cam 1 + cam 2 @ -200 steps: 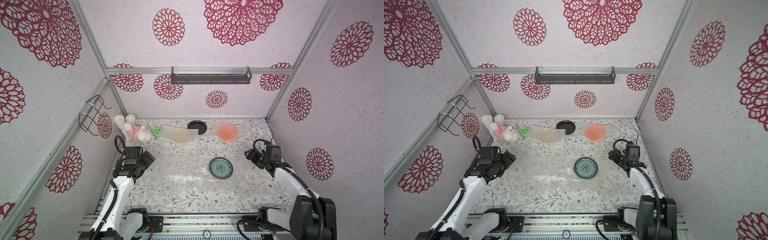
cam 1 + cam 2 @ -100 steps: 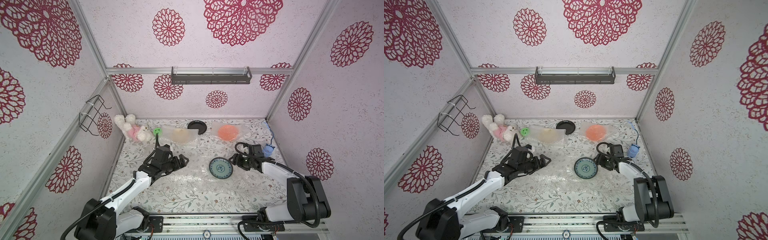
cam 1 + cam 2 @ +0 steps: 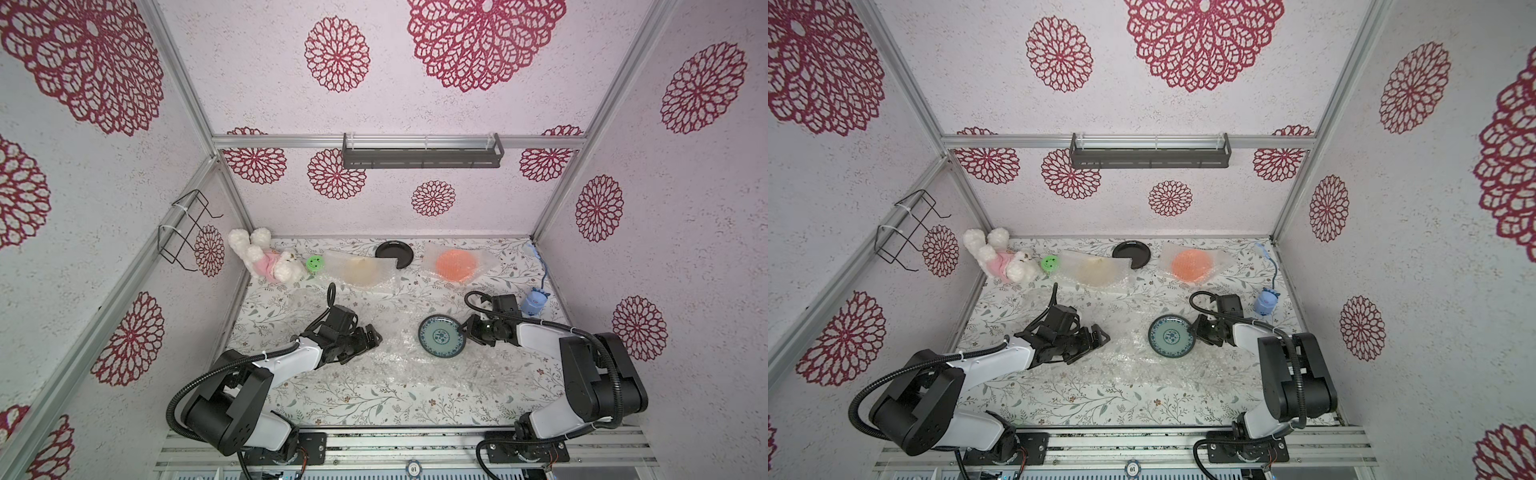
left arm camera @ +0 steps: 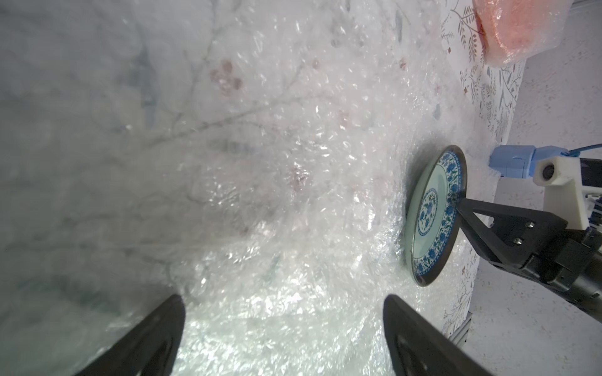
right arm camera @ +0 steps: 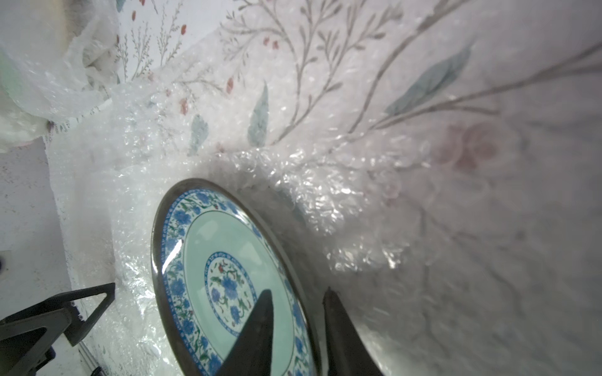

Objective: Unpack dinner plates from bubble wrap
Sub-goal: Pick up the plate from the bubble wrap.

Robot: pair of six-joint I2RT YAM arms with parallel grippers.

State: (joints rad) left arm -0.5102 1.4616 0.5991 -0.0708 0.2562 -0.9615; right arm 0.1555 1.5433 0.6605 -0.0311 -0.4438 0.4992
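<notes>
The white desk with a leaf and flower print (image 3: pixel 374 399) carries everything. A clear bubble wrap sheet (image 3: pixel 395 361) lies spread flat on its middle. On this sheet, toward the right side, lies the round blue-green patterned plate (image 3: pixel 441 335), unwrapped. The right jaws stand at its right rim, one finger (image 5: pixel 257 325) over the plate's face and the other beyond the rim, close together; if they already press, I cannot tell. The left jaws are wide apart, low over the sheet, well apart from the plate. Open desk surface lies between the plate and the front edge. Along the back edge lie a cream plate (image 3: pixel 359 270) and an orange plate (image 3: pixel 456 264), both under bubble wrap, with a bare black plate (image 3: pixel 392 251) between them. A small blue toy (image 3: pixel 535 300) stands near the right wall.
</notes>
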